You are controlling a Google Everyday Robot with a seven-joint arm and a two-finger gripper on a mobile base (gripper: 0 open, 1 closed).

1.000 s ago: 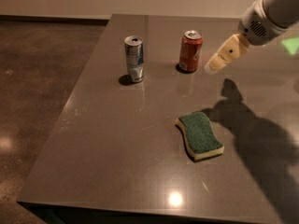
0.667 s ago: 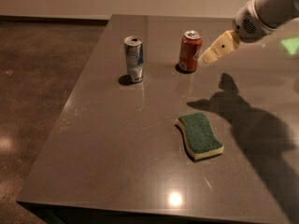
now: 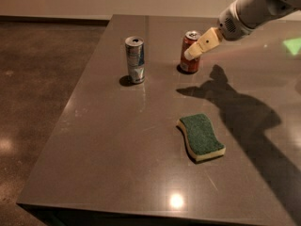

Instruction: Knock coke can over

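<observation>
Upper left of centre, a silver-and-blue aluminium drink can [image 3: 135,59] stands upright on the dark grey table [image 3: 108,140], out of the action. Moving right, here's the target: the red-orange aluminium coke can with the silver top [image 3: 188,66], upright in the upper middle of the frame, nothing tipped. Right against its upper right side sits the robot's cream-coloured gripper [image 3: 190,55], its tips wide open and gripping nothing, reaching in from the white arm at the upper right. Contact or a hair short? Can't say. Lower right of centre lies a green-topped yellow sponge [image 3: 201,136], well apart. The approach looks done; closing the gripper on the can is what's left.
</observation>
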